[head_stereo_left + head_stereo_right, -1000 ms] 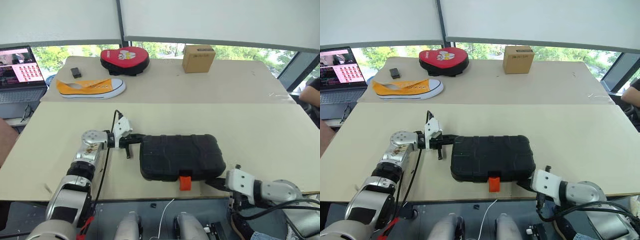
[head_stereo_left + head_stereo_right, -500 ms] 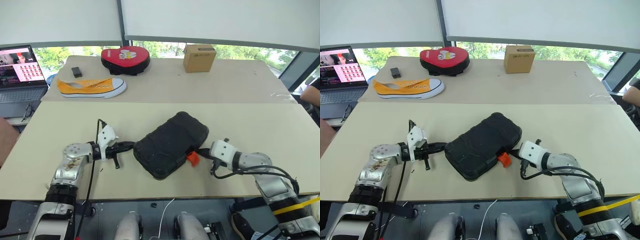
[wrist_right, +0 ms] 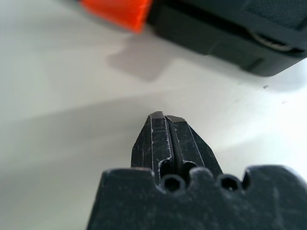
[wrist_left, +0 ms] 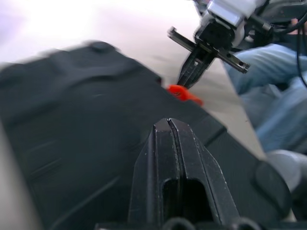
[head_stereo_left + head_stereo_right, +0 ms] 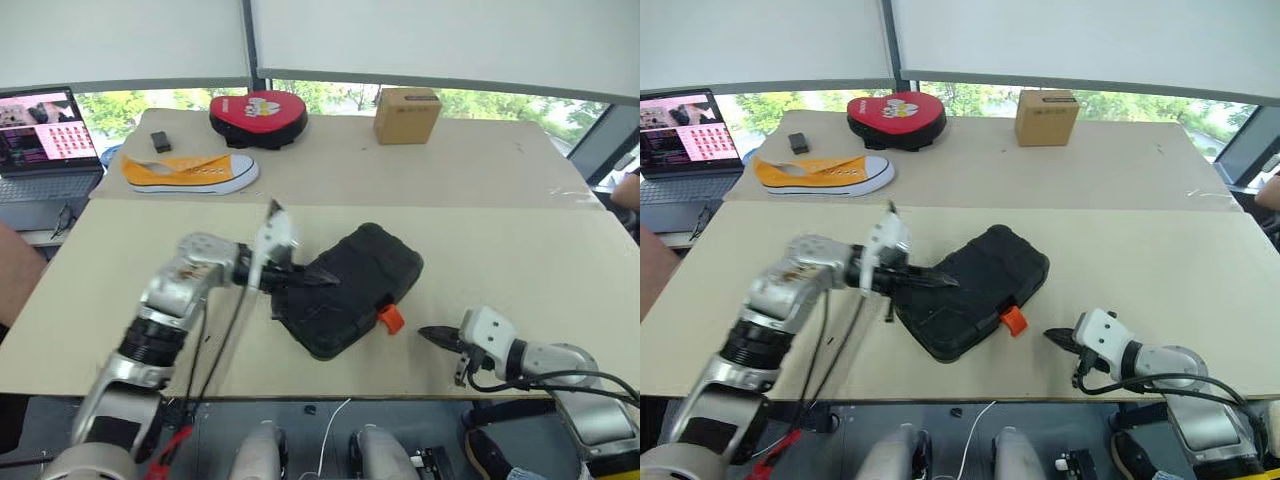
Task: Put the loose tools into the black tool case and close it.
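Over the left end of the black tool case (image 5: pixel 345 290), your left gripper (image 5: pixel 322 279) has its jaws pressed together with nothing between them. Your right gripper (image 5: pixel 432 336) is likewise clamped shut and empty, low over the table (image 5: pixel 520 260) just right of the orange latch (image 5: pixel 390 319). That case lies closed and skewed near the middle of the table, latch toward the near edge. No loose tools lie on the table, so you look to be at the closing step. Next, check that the latch is seated; press it home with closed tips if not.
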Robot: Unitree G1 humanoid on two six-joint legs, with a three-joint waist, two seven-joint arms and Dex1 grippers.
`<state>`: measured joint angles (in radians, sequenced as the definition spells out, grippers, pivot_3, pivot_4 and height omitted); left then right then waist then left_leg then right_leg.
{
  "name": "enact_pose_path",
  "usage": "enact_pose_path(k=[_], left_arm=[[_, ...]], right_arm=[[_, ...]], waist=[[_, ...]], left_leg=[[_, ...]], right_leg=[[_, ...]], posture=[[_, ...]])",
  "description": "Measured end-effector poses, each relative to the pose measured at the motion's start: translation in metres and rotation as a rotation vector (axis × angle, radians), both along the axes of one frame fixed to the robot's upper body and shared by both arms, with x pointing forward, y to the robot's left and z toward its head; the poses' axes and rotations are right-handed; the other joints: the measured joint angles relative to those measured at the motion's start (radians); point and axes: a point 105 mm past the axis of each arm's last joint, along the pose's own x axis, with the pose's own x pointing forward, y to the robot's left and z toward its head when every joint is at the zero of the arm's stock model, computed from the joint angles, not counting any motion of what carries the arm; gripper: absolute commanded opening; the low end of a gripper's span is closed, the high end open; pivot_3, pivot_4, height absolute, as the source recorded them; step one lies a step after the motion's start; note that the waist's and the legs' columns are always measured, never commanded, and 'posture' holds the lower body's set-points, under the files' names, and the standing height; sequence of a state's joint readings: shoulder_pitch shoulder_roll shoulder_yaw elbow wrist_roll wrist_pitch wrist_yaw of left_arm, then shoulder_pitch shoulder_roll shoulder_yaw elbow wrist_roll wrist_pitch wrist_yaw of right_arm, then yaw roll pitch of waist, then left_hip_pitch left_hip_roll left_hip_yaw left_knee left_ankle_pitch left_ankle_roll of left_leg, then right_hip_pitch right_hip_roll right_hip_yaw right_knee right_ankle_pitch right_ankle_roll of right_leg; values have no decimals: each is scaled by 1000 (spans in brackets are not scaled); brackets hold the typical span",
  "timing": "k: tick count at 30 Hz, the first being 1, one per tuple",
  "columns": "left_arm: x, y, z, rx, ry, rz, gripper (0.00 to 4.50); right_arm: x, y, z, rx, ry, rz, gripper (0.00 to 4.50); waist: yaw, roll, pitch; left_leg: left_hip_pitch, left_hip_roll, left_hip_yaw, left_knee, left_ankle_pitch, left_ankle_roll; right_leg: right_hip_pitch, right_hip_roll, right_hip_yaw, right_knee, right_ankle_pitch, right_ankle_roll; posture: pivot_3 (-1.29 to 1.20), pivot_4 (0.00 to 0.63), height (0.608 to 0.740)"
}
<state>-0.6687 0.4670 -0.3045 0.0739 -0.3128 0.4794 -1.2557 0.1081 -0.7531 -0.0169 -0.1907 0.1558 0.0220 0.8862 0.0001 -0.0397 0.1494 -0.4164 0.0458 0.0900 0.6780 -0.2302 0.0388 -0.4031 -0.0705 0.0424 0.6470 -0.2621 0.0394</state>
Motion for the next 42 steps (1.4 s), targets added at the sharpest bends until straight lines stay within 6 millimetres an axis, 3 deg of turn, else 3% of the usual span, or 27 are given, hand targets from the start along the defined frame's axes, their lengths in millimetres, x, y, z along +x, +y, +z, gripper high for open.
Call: enact_pose_path(k=[7, 9, 14, 29, 39, 42], left_arm=[[18, -40, -10, 73, -79, 32, 0], [18, -42, -13, 93, -84, 30, 0], [18, -43, -18, 98, -79, 46, 0], [18, -28, -29, 84, -48, 112, 0], [19, -27, -29, 85, -46, 115, 0], [19, -27, -29, 85, -45, 119, 0]], right_arm=[[-9, 22, 7, 45, -36, 41, 66], [-10, 23, 5, 38, -28, 46, 66], [-7, 27, 2, 40, -28, 36, 66], [15, 43, 6, 47, -62, 73, 66], [14, 44, 6, 46, -48, 63, 66], [1, 32, -2, -7, -2, 53, 66]], waist=[[9, 1, -1], [12, 2, -2], [12, 2, -4], [-5, 6, -24], [-7, 6, -25], [-4, 7, -26]], left_leg=[[1, -1, -2, 1, 0, 0], [2, -1, -2, 1, 0, 0], [12, 0, -2, 0, -1, 1], [15, 2, -2, -3, -1, 1], [16, 2, -2, -4, -2, 1], [16, 2, -2, -4, -2, 1]], right_leg=[[2, 0, 0, 0, 0, 0], [4, 0, -1, -1, 0, 0], [15, -1, -2, -5, 0, 0], [16, 1, -1, -5, -1, -2], [16, 1, -1, -5, -2, -3], [16, 0, -1, -5, -2, -3]], posture=[[0, 150, 740], [0, 150, 740], [0, 150, 740], [0, 150, 740], [0, 150, 740], [0, 150, 740]])
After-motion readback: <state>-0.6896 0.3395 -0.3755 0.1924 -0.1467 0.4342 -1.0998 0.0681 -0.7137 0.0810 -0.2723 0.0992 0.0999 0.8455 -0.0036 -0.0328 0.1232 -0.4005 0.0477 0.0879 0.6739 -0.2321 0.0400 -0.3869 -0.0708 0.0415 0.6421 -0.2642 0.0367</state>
